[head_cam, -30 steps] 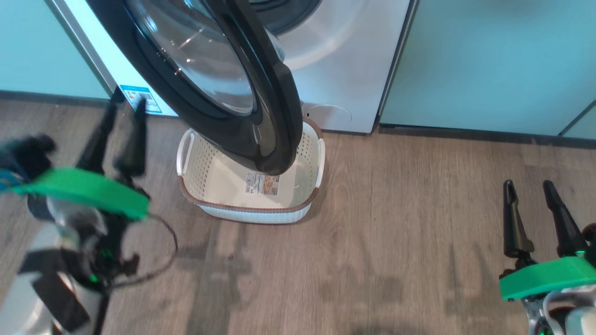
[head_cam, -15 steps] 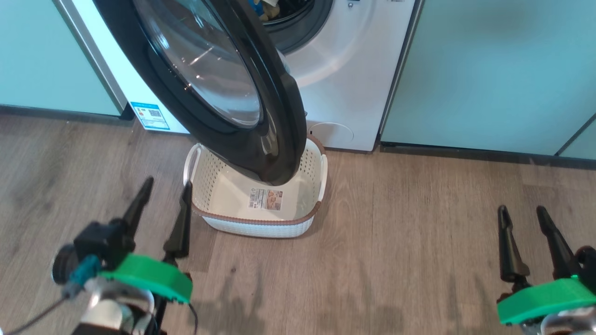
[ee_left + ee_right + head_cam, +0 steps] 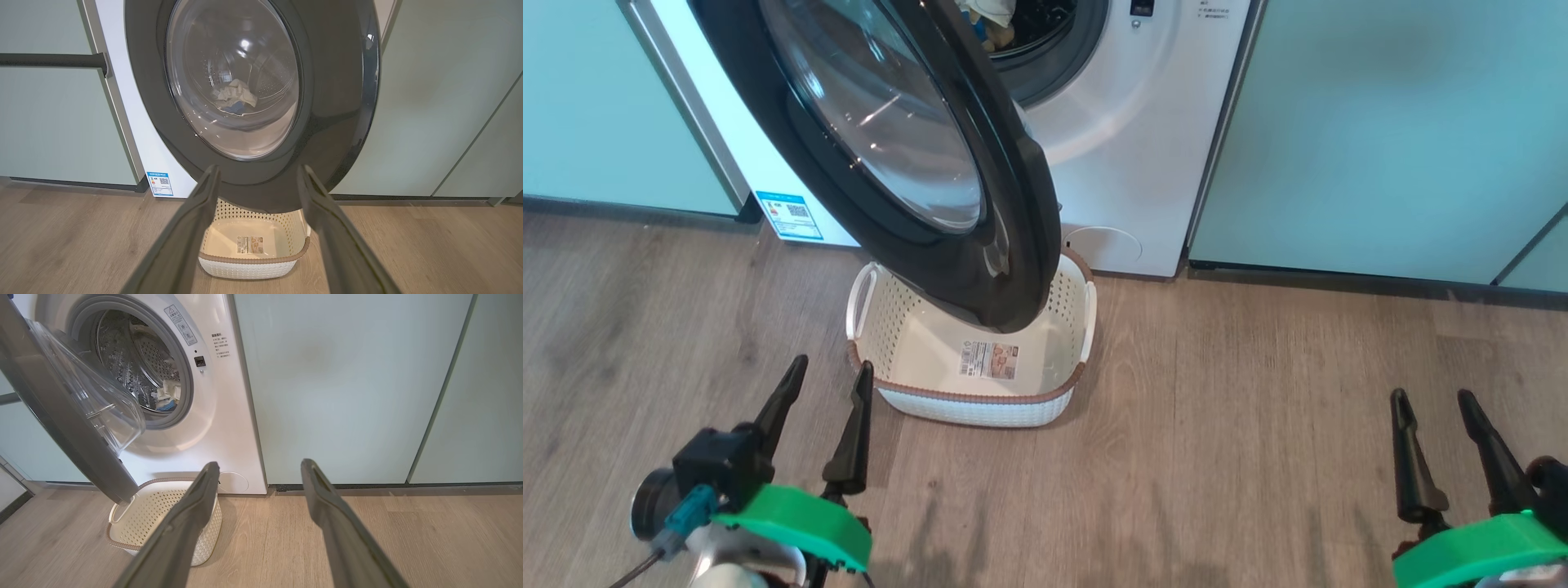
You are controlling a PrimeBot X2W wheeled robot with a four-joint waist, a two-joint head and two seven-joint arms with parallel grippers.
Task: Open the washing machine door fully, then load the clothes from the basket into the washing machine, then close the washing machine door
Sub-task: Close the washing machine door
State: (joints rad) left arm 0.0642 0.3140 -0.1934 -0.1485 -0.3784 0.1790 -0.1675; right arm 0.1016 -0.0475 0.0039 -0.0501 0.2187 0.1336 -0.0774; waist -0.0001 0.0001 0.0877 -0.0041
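Over open floor (image 3: 1217, 457) flanking the basket (image 3: 964, 398), left end effector (image 3: 833, 365) and right end effector (image 3: 1431, 398) hang wide-spread, empty.

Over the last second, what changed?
The left gripper pulled back from the washer, open and empty throughout. The head camera shifted too. Unchanged: door partly open over the empty basket, clothes in the drum, right gripper open.
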